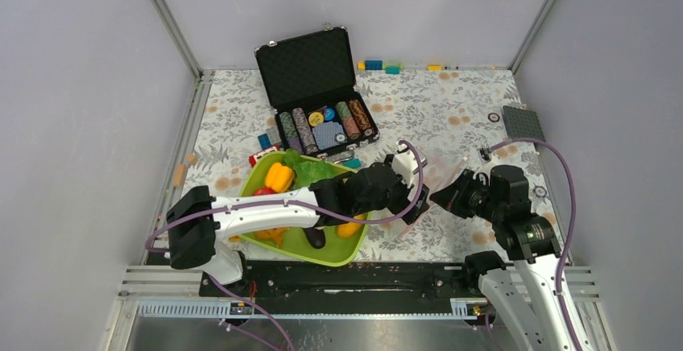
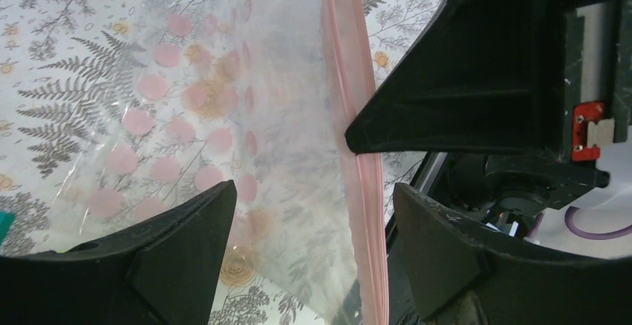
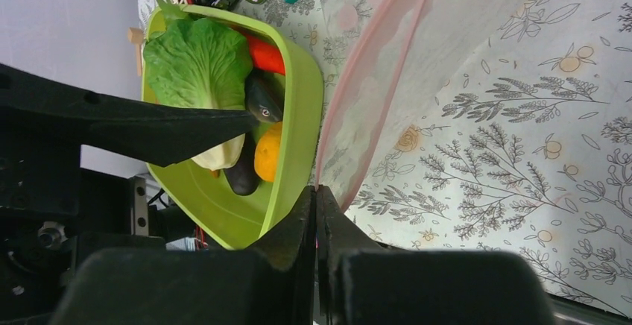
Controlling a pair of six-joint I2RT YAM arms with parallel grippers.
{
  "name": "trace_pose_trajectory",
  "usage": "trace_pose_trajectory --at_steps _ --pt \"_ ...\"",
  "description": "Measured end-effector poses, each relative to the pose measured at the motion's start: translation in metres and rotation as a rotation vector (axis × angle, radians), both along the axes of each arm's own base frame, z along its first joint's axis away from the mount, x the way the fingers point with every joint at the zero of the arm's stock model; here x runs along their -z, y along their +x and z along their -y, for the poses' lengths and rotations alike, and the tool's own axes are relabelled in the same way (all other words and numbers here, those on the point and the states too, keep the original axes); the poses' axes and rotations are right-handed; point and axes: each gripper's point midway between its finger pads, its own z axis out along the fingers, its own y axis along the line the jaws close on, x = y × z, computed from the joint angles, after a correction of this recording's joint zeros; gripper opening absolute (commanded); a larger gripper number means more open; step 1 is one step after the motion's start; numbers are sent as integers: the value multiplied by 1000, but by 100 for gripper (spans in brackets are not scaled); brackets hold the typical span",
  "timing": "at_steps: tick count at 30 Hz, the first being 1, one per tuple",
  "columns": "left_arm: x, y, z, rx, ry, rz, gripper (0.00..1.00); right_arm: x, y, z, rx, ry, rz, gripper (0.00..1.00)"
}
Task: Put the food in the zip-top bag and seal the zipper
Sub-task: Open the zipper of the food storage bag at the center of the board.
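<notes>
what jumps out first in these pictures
A lime-green tray heaped with toy food sits at the near left of the table. Behind it, at the far centre, a black case stands open, showing poker chips. Right of the tray, the right fingers pinch the pink-edged zip-top bag.

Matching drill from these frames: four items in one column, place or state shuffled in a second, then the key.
Column 1
1. lettuce
2. poker chips
3. zipper strip
4. left hand

Column 2
A. in the open black case
B. open, astride the mouth edge of the zip-top bag
C. in the lime-green tray
D. pinched by the shut right hand

Pairs: 1-C, 2-A, 3-D, 4-B
</notes>
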Motion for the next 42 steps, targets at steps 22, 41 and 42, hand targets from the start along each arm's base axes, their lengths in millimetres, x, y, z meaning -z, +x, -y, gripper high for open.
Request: trace_pose_trajectory --at_steps 22,41,42 --pt "26 -24 17 119 -94 -158 0 -8 -9 -10 -59 47 11 0" --pt "54 -25 -11 18 -121 -257 0 -40 -1 40 126 -167 168 92" --pt "51 -24 -10 15 -130 -254 0 -38 -2 41 129 -173 159 92"
